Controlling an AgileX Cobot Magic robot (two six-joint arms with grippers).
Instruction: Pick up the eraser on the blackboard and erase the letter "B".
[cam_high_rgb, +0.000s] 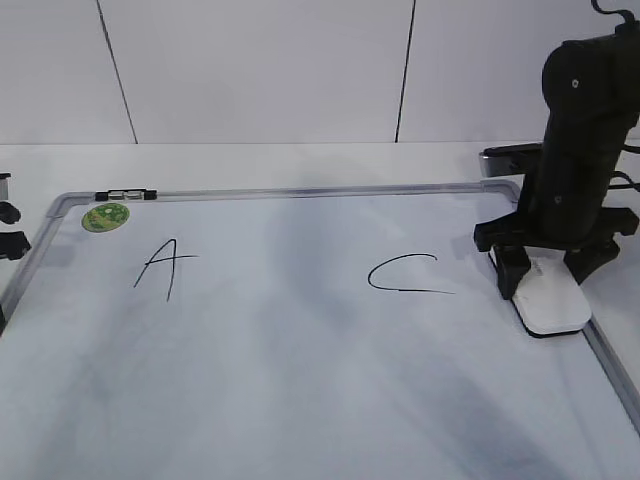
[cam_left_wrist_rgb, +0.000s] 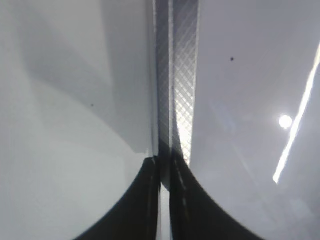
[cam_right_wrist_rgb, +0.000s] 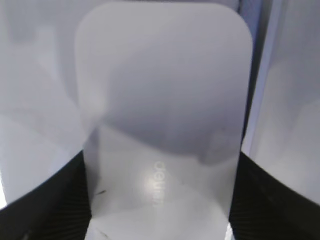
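Right tool (cam_high_rgb: 546, 272) straddles the eraser (cam_high_rgb: 552, 305), which lies on the board (cam_high_rgb: 300, 380) near its right rim, just right of the C (cam_high_rgb: 405, 274). The fingers flank the eraser's long sides, long axis running along the tool; whether they pinch it cannot be told. No B shows between A (cam_high_rgb: 163, 266) and C. Left tool (cam_left_wrist_rgb: 165, 200), pressed together, hangs over the board's left rim.

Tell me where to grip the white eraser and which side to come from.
Grip the eraser across its two long side edges, coming straight down from above. It lies flat on the blackboard near the right frame, so only its sides offer opposing faces. The right tool already straddles it that way.
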